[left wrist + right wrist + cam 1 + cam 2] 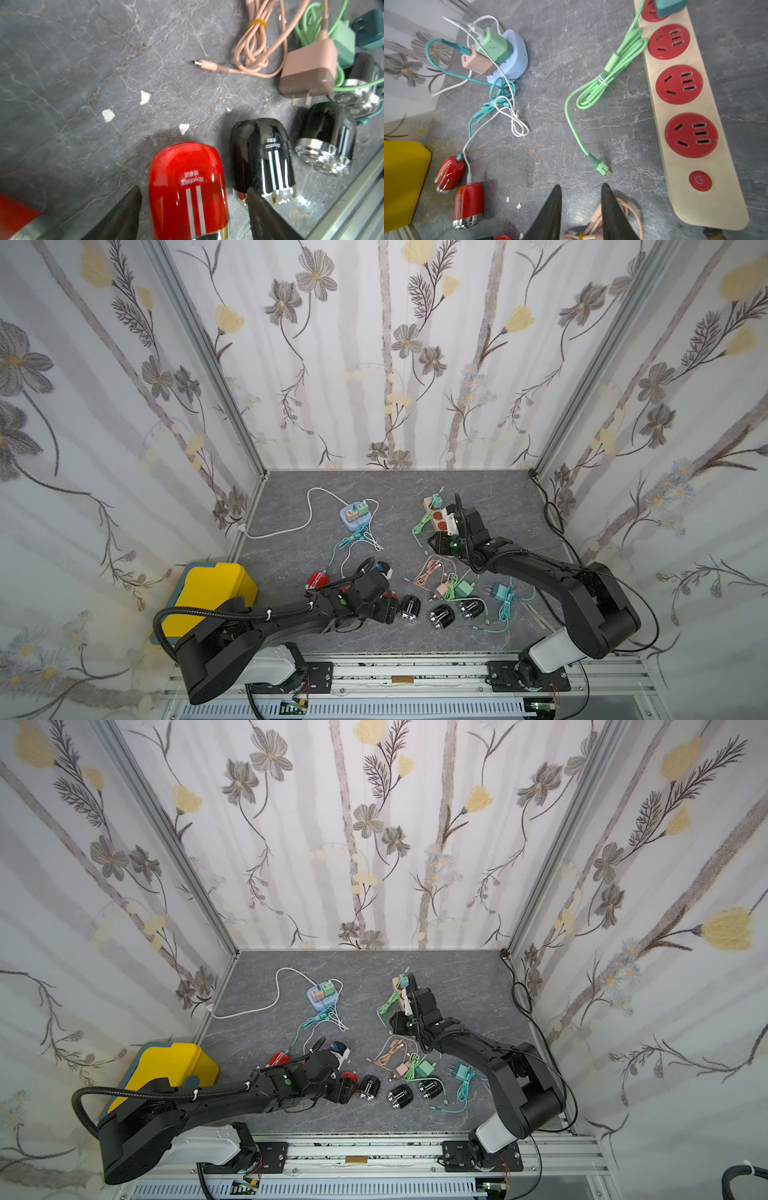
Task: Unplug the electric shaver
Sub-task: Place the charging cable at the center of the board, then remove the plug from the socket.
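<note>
A red electric shaver (pixel 185 166) lies on the grey floor between the fingers of my left gripper (pixel 193 188). The jaws stand open, with a gap on each side of it, and no cable shows on it. Two more red shavers lie left of it, one (pixel 449 174) with a teal cable plugged in, one (pixel 468 205) with a white cable. Both cables run to chargers on the blue socket hub (pixel 510 62). My right gripper (pixel 581 185) is open and empty above the floor. The green cable's free plug (pixel 604 172) lies just beyond its tips.
A cream power strip (pixel 685 104) with red sockets lies to the right. Three black shavers (pixel 409 608) (pixel 442 616) (pixel 471 609) sit near the front edge, among pink, green and teal chargers and cables (pixel 446 587). A yellow bin (pixel 212 593) stands at the front left.
</note>
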